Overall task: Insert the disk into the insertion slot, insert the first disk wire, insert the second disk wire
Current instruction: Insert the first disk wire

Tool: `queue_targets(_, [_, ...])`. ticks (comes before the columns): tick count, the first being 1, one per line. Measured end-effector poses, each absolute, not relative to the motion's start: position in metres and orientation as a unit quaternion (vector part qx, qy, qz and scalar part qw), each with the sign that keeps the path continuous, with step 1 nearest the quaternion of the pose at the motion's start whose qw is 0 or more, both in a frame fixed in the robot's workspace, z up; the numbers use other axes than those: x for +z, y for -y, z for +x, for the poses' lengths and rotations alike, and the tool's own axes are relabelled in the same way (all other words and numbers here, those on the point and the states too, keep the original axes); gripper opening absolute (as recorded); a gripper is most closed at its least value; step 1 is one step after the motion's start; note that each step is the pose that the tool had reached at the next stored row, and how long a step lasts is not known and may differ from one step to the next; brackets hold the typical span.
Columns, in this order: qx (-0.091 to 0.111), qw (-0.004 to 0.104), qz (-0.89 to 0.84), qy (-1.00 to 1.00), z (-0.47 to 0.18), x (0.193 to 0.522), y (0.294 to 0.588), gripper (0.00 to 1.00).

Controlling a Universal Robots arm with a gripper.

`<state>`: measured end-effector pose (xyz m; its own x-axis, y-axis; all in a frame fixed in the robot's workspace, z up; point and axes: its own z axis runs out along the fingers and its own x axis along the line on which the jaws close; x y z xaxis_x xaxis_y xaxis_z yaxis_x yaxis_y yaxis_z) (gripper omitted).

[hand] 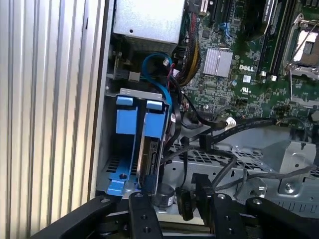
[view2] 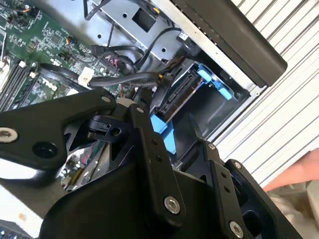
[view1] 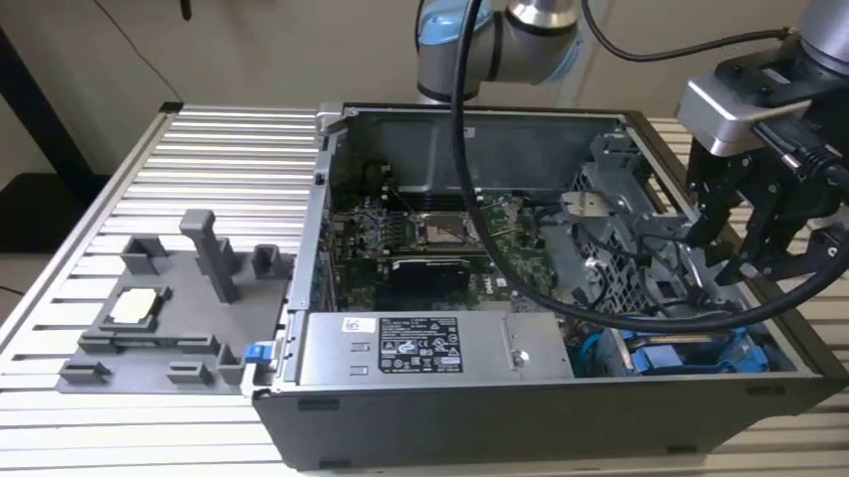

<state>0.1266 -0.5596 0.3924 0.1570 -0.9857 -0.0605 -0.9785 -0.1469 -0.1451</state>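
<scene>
Disk (hand: 149, 159) looks seated in slot (hand: 144, 94); gripper (view1: 727, 253), open and empty, hovers over wire (hand: 185, 204), whose plug needs careful alignment.

Disk (hand: 149, 157) stands on edge, seated in the insertion slot (hand: 133, 93) of the grey metal cage. Its blue carrier front sits level with a second blue carrier (hand: 123, 115) just beside it. Exterior view: disk (view1: 677, 355) is low in the computer case (view1: 531, 422), in the near corner at the exterior view's right.
</scene>
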Motion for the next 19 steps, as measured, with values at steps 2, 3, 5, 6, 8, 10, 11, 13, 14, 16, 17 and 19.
queue_targets(2, [-0.030,0.080,-0.759,-0.645,0.1266,0.3921,0.5593,0.47])
queue_targets(3, [-0.033,0.083,-0.760,-0.643,0.1266,0.3918,0.5590,0.47])
queue_targets(5, [-0.037,0.087,-0.763,-0.640,0.1266,0.3908,0.5586,0.47])
queue_targets(6, [-0.038,0.088,-0.764,-0.637,0.1266,0.3905,0.5583,0.47])
queue_targets(8, [-0.039,0.089,-0.767,-0.634,0.1267,0.3904,0.5577,0.47])
queue_targets(10, [-0.038,0.089,-0.772,-0.629,0.1266,0.3902,0.5572,0.47])
queue_targets(11, [-0.038,0.089,-0.775,-0.625,0.1265,0.3903,0.5571,0.47])
queue_targets(13, [-0.037,0.090,-0.782,-0.616,0.1265,0.3903,0.5569,0.47])
queue_targets(14, [-0.037,0.090,-0.784,-0.613,0.1266,0.3903,0.5569,0.47])
queue_targets(16, [-0.038,0.092,-0.788,-0.607,0.1266,0.3902,0.5568,0.47])
queue_targets(17, [-0.039,0.093,-0.789,-0.606,0.1266,0.3902,0.5569,0.47])
queue_targets(19, [-0.045,0.097,-0.790,-0.604,0.1266,0.3902,0.5570,0.47])
